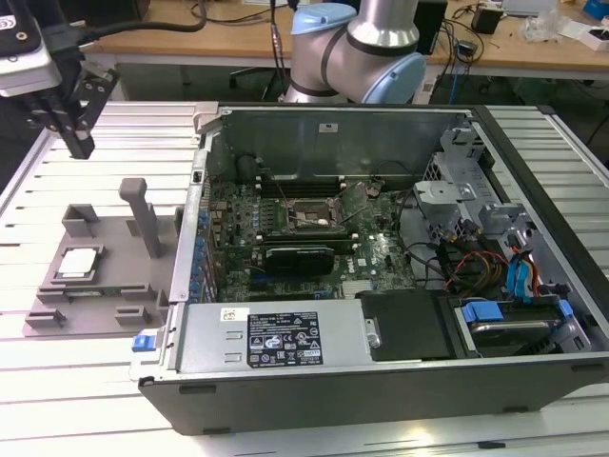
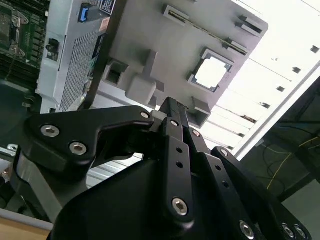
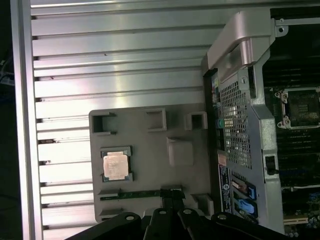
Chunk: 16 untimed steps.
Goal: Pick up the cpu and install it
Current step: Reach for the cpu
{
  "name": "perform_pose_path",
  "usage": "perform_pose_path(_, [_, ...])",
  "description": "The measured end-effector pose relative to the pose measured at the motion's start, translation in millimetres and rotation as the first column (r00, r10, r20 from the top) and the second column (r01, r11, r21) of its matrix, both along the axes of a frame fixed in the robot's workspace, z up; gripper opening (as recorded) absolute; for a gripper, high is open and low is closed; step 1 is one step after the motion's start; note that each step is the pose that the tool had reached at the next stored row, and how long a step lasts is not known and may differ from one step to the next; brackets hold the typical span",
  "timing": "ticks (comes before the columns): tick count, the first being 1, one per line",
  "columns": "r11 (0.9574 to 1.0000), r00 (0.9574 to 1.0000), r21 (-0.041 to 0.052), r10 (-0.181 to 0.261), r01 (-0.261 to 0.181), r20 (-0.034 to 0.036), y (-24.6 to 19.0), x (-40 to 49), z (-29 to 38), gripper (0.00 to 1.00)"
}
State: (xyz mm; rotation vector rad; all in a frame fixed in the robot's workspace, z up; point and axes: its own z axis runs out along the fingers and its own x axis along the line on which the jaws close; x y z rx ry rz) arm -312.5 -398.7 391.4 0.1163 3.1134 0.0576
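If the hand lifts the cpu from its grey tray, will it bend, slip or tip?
Probably stiff: the cpu looks like a flat, metal-topped square. Its smooth, shiny top may be slippery. It lies flat in a recess of the tray, so rolling seems unlikely.

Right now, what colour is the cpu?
The cpu is silver-grey metal, sitting in the grey tray; clearest in the first wrist view.

A slatted metal table (image 1: 76, 400) bears a grey tray (image 1: 124, 278) and computer case (image 1: 333, 395).

The cpu (image 2: 211, 74) in grey tray (image 2: 150, 30) beyond end effector (image 2: 173, 106)
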Motion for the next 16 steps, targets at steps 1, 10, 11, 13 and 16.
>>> perform_pose_path(1, [1.0000, 1.0000, 0.0000, 0.000, 0.000, -0.0001, 0.0, -2.5, 0.0, 0.11])
perform_pose_path(10, [1.0000, 1.0000, -0.0001, 0.000, 0.000, 0.0000, 0.1, -26.0, -1.1, 0.11])
perform_pose_path(11, [1.0000, 1.0000, -0.0001, 0.000, 0.000, -0.0001, 0.1, -28.7, -1.2, 0.11])
perform_pose_path(13, [1.0000, 1.0000, -0.0001, 0.000, 0.000, 0.0000, 0.1, -36.9, -1.5, 0.11])
perform_pose_path(16, [1.0000, 1.0000, -0.0002, 0.000, 0.000, -0.0001, 0.1, -50.2, -1.8, 0.11])
